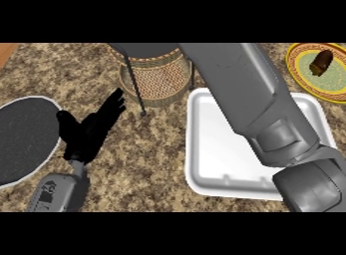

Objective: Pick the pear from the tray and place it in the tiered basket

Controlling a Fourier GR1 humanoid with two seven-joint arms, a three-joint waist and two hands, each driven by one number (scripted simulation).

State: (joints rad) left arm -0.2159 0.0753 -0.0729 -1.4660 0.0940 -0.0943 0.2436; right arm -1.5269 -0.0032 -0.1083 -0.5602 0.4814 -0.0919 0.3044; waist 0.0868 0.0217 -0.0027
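Right forearm [267,114] stretched across white tray [205,149], left hand [90,130] resting, fingers spread

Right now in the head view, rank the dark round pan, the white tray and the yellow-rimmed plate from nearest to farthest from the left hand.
From the left hand:
1. dark round pan, just to its left.
2. white tray, to its right.
3. yellow-rimmed plate, far upper right.

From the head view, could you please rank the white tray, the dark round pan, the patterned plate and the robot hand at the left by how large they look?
1. White tray, though the right forearm hides part.
2. Dark round pan.
3. Patterned plate, cut by the view's edge, so unsure.
4. Left robot hand, open, looking much like the plate.
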